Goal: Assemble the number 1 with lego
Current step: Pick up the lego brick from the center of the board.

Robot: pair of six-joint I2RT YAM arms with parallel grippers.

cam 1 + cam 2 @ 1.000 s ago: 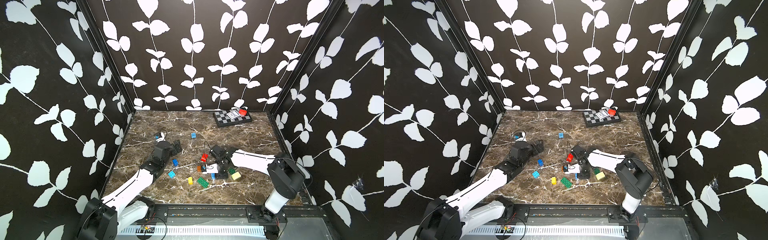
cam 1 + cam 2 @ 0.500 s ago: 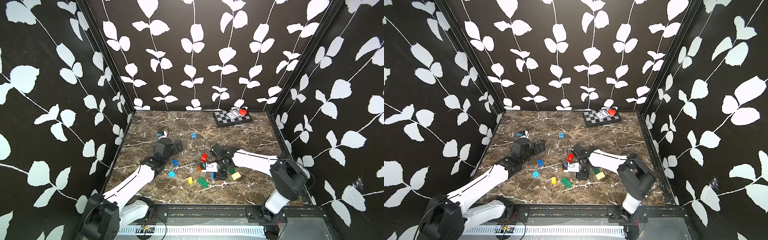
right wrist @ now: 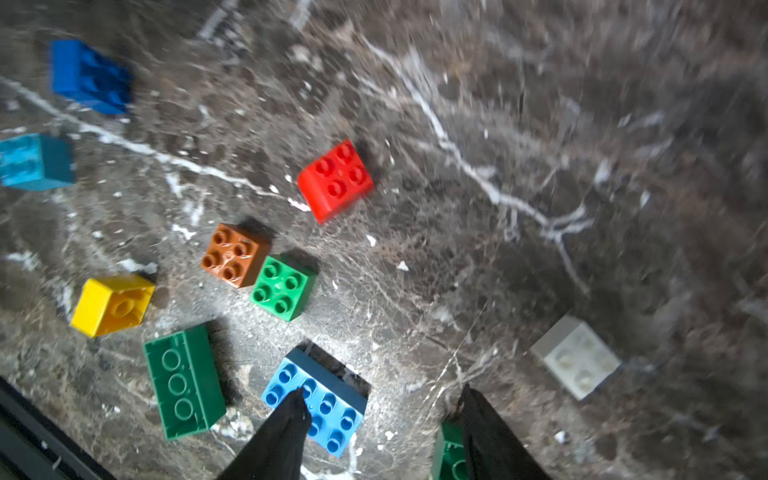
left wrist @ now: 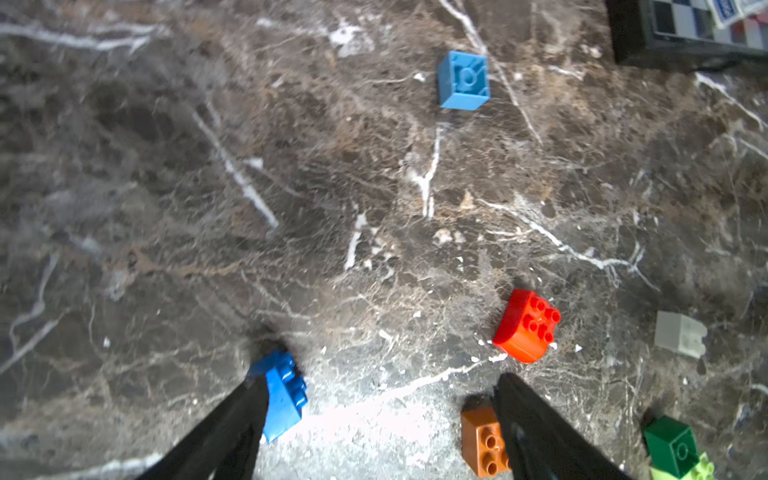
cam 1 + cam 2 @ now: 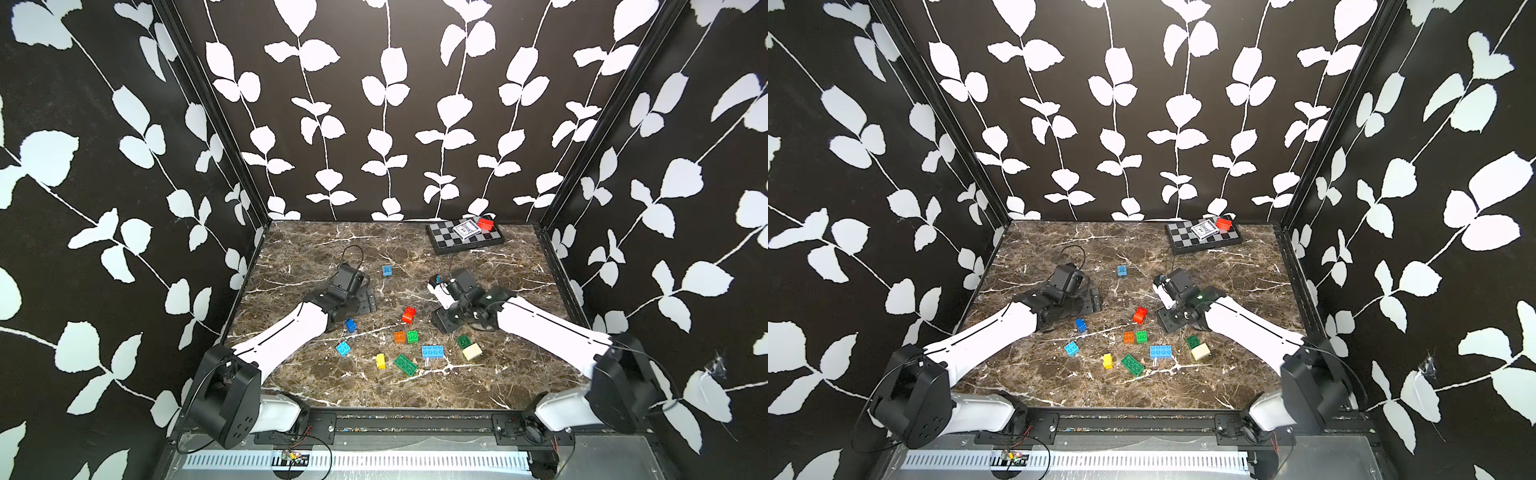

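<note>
Plastic lego (image 5: 409, 314), hard, light and slick-sided, lying loose from the middle of the worktop (image 5: 316, 249) toward its front edge. Likely to skid on the marble if nudged; best pinched across two flat opposite sides, studs up. Left claw (image 4: 384, 376) spread, empty, dark blue brick (image 4: 282, 390) by one finger. Right claw (image 3: 382, 390) spread, empty, over the light blue oblong brick (image 3: 316, 401).

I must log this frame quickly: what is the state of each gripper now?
Left gripper: open, holding nothing.
Right gripper: open, holding nothing.
</note>
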